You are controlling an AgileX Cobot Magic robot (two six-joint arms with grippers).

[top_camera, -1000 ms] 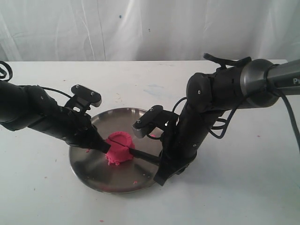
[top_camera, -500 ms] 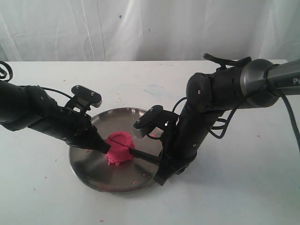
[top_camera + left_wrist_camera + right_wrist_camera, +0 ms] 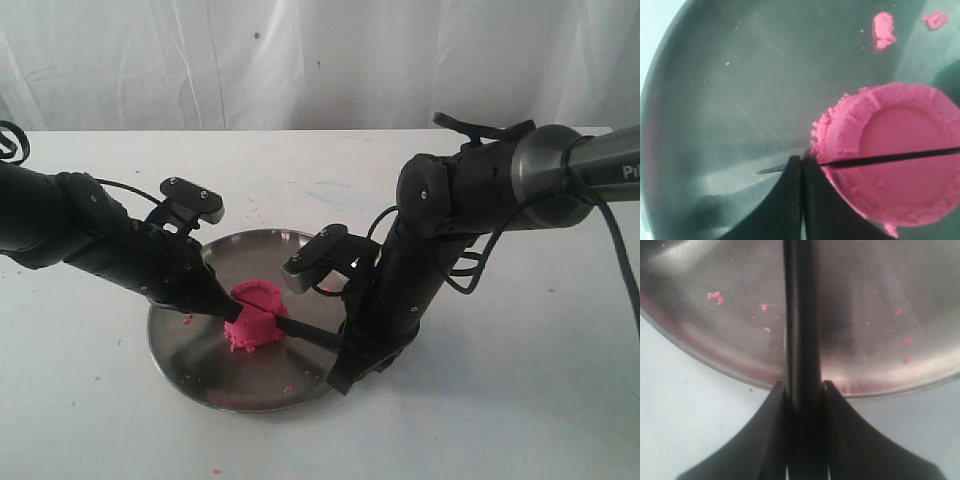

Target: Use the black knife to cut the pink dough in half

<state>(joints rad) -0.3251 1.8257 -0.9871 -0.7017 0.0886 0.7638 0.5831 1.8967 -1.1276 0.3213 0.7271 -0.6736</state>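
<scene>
The pink dough (image 3: 255, 315) is one whole mound in the middle of the round steel plate (image 3: 200, 350). The black knife (image 3: 305, 333) lies edge-down across its flat top, a thin dark line (image 3: 890, 158) in the left wrist view. My left gripper (image 3: 230, 313) is at the mound's left side, shut on the blade near its point (image 3: 802, 160), and the tip pokes out past the fingers. At the plate's right rim my right gripper (image 3: 345, 345) is shut on the knife's handle (image 3: 800, 315), which runs out between its fingers (image 3: 803, 387).
Pink crumbs (image 3: 883, 30) lie scattered on the plate (image 3: 865, 300) and a few on the white table (image 3: 520, 400). A white cloth backdrop (image 3: 320, 60) hangs behind the table. Both arms lean in over the plate's rims.
My left arm has shifted slightly right, its fingertips staying at the dough's left edge. The right arm, knife and dough look unchanged.
</scene>
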